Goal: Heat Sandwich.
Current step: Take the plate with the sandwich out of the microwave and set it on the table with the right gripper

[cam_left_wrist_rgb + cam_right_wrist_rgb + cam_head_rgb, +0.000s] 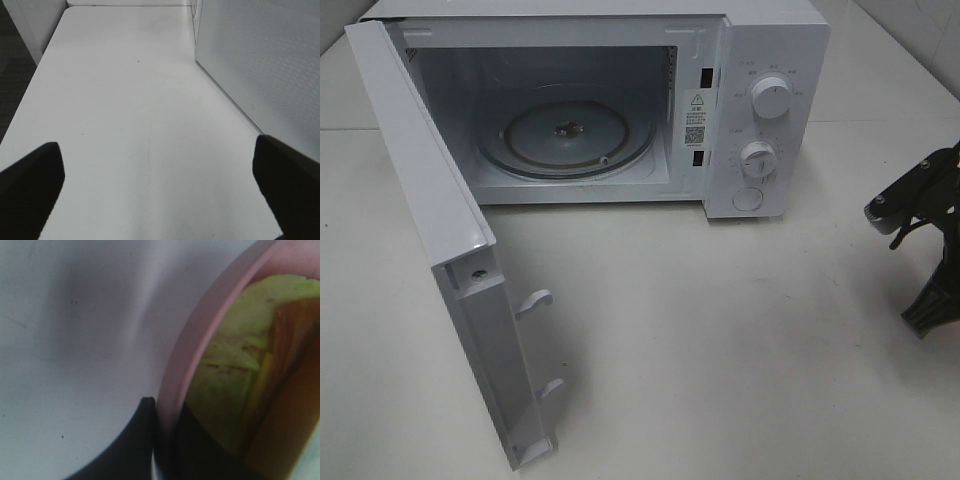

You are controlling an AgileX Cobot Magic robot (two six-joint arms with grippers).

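In the right wrist view the sandwich (235, 365), yellowish-green with a brownish-orange patch, lies on a salmon-pink plate (200, 340). My right gripper (165, 417) is shut on the plate's rim, one dark finger (142, 440) outside it and the other inside. The exterior high view shows only the right arm (925, 235) at the right edge; plate and sandwich fall outside that frame. The white microwave (770, 60) stands at the back with its door (430, 250) swung wide open and a bare glass turntable (565, 135) inside. My left gripper (157, 150) is open above the white table, holding nothing.
The open door juts forward over the left half of the table (720, 340). Two knobs (772, 97) sit on the microwave's right panel. In the left wrist view a white perforated panel (260, 55) stands close beside the left gripper, and the table edge (30, 95) runs alongside.
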